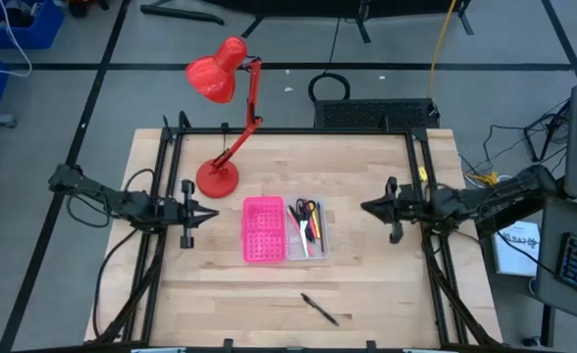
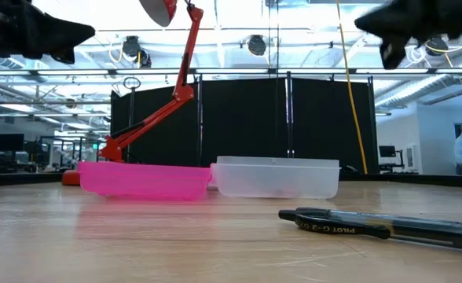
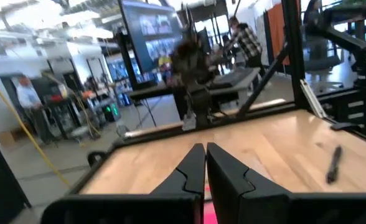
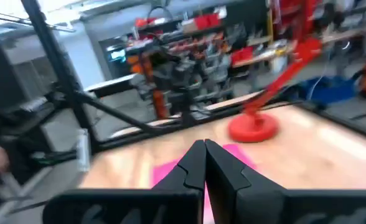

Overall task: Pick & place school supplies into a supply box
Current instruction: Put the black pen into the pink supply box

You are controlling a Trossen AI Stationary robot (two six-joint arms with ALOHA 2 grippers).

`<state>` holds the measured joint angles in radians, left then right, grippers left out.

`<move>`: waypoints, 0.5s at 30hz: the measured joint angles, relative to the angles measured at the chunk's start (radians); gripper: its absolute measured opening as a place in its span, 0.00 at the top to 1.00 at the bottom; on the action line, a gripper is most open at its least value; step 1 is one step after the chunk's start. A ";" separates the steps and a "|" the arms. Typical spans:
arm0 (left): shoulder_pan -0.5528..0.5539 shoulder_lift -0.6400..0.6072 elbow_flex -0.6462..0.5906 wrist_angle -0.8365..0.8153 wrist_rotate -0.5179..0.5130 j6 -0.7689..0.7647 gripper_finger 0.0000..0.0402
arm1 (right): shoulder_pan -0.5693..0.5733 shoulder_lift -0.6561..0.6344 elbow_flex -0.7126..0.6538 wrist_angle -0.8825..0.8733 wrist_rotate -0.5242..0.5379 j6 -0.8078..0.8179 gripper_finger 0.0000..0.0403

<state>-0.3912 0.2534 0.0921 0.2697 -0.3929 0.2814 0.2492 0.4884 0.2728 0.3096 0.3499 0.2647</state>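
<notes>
- Left gripper (image 1: 210,213): hovers above the surface at the left side, tips pointing toward the centre, well apart from the box. Jaws pressed together, holding nothing.
- Red desk lamp (image 1: 222,118): base stands on the surface just behind and left of the pink half; the arm leans back and the shade hangs over the far edge. It sits near the left arm's line toward the box and is the one obstacle worth minding.
- Supply box (image 1: 265,229): lies open and flat at the middle of the surface, pink gridded half on the left, clear tray half (image 1: 308,235) joined on its right.
- School supplies in the tray (image 1: 306,222): pens, pencils and scissors lie together lengthwise inside the clear half; the pink half looks empty.
- Black pen (image 1: 320,309): the one item outside the box, lying at a slant on the bare surface near the front edge, well apart from the box and from both arms. The low view shows it flat on its side.
- Right gripper (image 1: 366,207): hovers at the right side, tips facing the box, near the clear tray but not touching. Jaws shut, empty.
- Step in hand, by my judgement: most supplies are stowed; the loose pen remains.
- Next move, as I judge it: one arm must swing forward, open over the pen, descend, pinch across the thin barrel and carry it to the tray.
- Risk: a slim round barrel may roll or slip.
</notes>
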 joint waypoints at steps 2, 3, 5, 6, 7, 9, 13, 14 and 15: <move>0.000 0.011 0.000 -0.016 0.000 -0.037 0.94 | 0.070 0.127 0.127 -0.123 0.082 0.065 1.00; 0.000 0.020 0.000 -0.020 0.000 -0.047 0.94 | 0.102 0.203 0.190 -0.199 0.123 0.098 1.00; 0.000 0.035 0.000 -0.021 0.000 -0.052 0.94 | 0.163 0.359 0.334 -0.341 0.173 0.176 1.00; 0.000 0.042 0.000 -0.024 0.002 -0.061 0.94 | 0.189 0.432 0.416 -0.403 0.174 0.226 1.00; 0.000 0.050 0.000 -0.022 0.005 -0.076 0.94 | 0.213 0.505 0.501 -0.477 0.176 0.284 1.00; 0.000 0.064 0.000 -0.021 0.009 -0.105 0.94 | 0.256 0.650 0.660 -0.648 0.175 0.411 1.00; 0.000 0.086 0.000 -0.022 0.031 -0.134 0.94 | 0.307 0.927 0.957 -1.000 0.107 0.687 1.00; 0.000 0.089 0.000 -0.024 0.044 -0.134 0.94 | 0.315 0.984 1.031 -1.069 0.076 0.746 1.00; -0.001 0.091 0.000 -0.026 0.055 -0.134 0.94 | 0.324 1.043 1.104 -1.133 0.045 0.799 1.00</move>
<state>-0.3922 0.3439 0.0921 0.2433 -0.3380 0.1479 0.5736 1.5311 1.3766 -0.8232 0.3944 1.0641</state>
